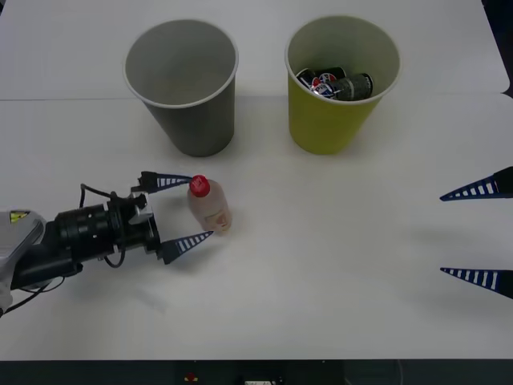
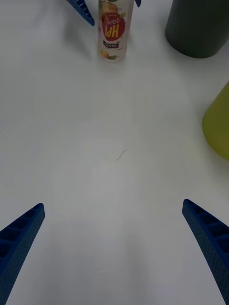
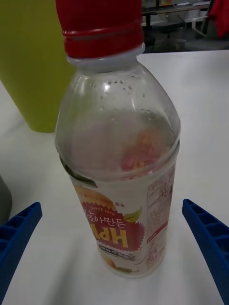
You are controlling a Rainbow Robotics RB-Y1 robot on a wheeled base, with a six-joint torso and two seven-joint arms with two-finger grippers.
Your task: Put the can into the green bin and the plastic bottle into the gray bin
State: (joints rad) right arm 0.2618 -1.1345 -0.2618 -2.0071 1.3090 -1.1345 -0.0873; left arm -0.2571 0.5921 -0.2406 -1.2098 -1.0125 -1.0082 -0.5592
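Front view showed your left gripper [image 1: 186, 208] spread wide around the small clear red-capped plastic bottle [image 1: 210, 205], fingers not touching it, upright before the gray bin [image 1: 183, 84]. Its label's writing was partly readable. Your right gripper [image 1: 479, 233] waited open.

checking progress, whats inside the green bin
The green bin holds dark cans lying near its rim; its bottom beneath the cans is covered.

Front view high, facing down the table [image 1: 321, 265], left wrist view close on the plastic bottle [image 3: 119, 162], right wrist view farther, sharing it
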